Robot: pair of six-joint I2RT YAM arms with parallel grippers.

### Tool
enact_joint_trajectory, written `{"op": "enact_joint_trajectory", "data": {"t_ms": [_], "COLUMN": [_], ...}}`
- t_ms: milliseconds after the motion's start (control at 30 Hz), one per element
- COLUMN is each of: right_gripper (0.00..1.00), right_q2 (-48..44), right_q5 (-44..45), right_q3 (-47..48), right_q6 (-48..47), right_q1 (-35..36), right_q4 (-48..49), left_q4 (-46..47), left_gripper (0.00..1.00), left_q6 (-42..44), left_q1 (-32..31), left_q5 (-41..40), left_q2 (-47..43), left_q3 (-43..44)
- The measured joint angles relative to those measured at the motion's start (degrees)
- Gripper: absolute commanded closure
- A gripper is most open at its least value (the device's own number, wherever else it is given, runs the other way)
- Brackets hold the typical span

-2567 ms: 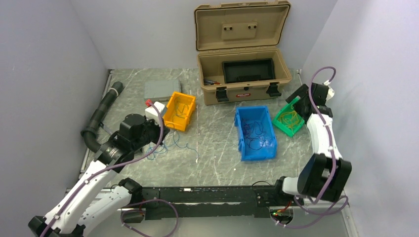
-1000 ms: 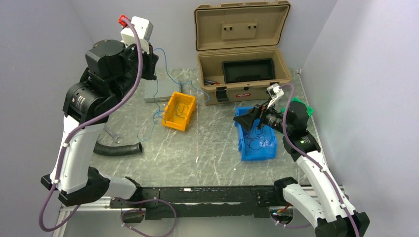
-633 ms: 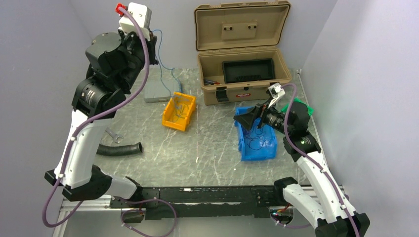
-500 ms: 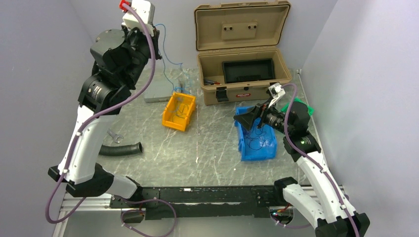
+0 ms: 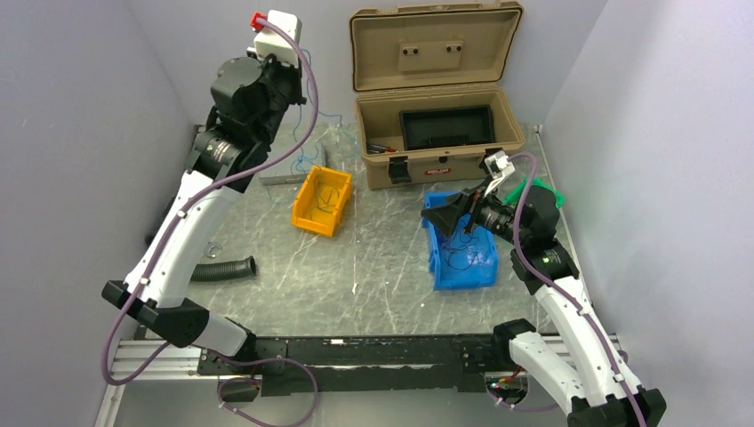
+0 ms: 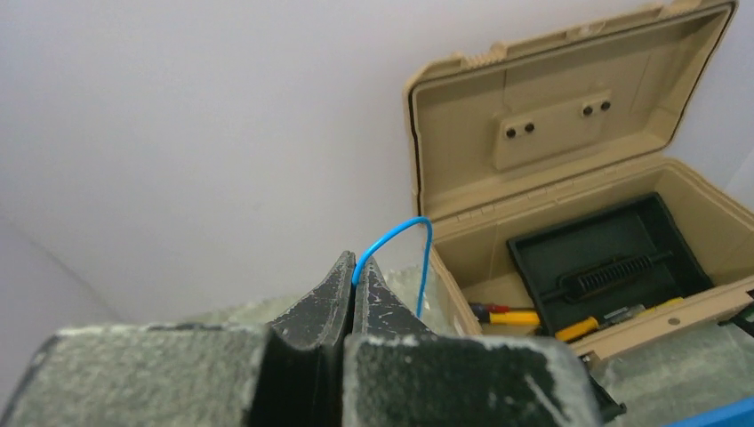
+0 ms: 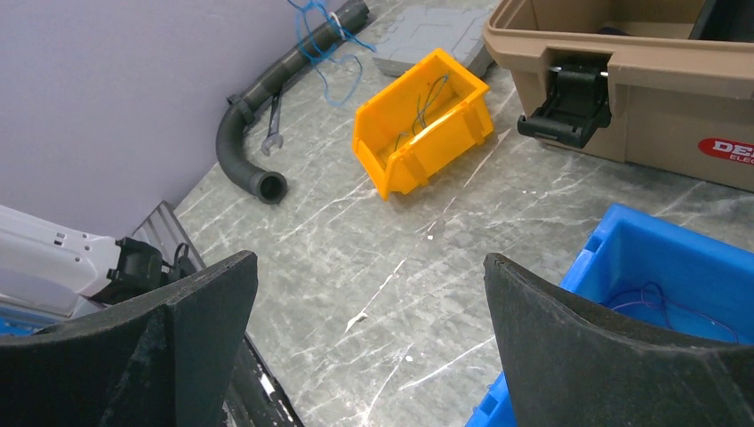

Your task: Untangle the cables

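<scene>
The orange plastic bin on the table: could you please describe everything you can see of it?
The orange plastic bin is a small open-topped stacking box with ribbed sides and one lowered lip. It stands upright on the grey marbled table, left of the open tan case and just before a flat grey plate. A few thin dark wires lie inside. Nothing grips it.

A robotics lab test cell: plain lilac partition walls (image 5: 80, 133) box in a marbled bench (image 5: 373, 262). An open tan toolbox (image 5: 440, 167) stands on it, with an orange bin (image 5: 323, 201) and a blue bin (image 5: 436, 253) just in front of the toolbox.
</scene>
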Motion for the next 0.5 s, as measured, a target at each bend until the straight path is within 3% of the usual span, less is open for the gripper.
{"op": "enact_joint_trajectory", "data": {"t_ms": [267,500], "right_gripper": [0.0,0.0], "right_q2": [0.0,-0.1], "right_q5": [0.0,0.0], "right_q3": [0.0,-0.9], "right_q6": [0.0,0.0], "right_q1": [0.0,0.0], "right_q4": [-0.1,-0.1], "left_q4": [1.3,4.7], "left_gripper": [1.0,1.0], "left_q6": [-9.0,-12.4], "left_q1": [5.9,6.7], "left_q5": [5.3,5.9], "left_q2": [1.9,1.6], "left_q3": [-10.8,-18.4]}}
